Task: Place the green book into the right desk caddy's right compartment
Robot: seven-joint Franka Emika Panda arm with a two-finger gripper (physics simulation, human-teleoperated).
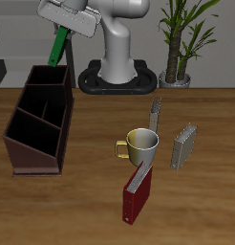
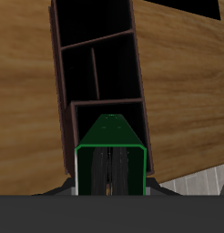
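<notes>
Most of the job looks done: green book (image 1: 59, 46) is off the table, clamped in the gripper (image 1: 68, 21), hanging tilted above the back end of the right desk caddy (image 1: 39, 120). Wrist view confirms the hold — fingers closed on the book's (image 2: 109, 136) near end, its length pointing down toward the caddy's (image 2: 97, 55) open sections.

Left to do, by my reckoning: line the book over the right compartment, lower it between the dividers, let go. Book not yet inside any section; its lower end appears just above the rim, though contact is hard to judge.

Elsewhere on the table, well apart from the caddy: mug (image 1: 140, 145), dark-red book (image 1: 137, 194) nearer the front edge, two grey books (image 1: 183, 145) standing beside the mug. None look to be in the way.
</notes>
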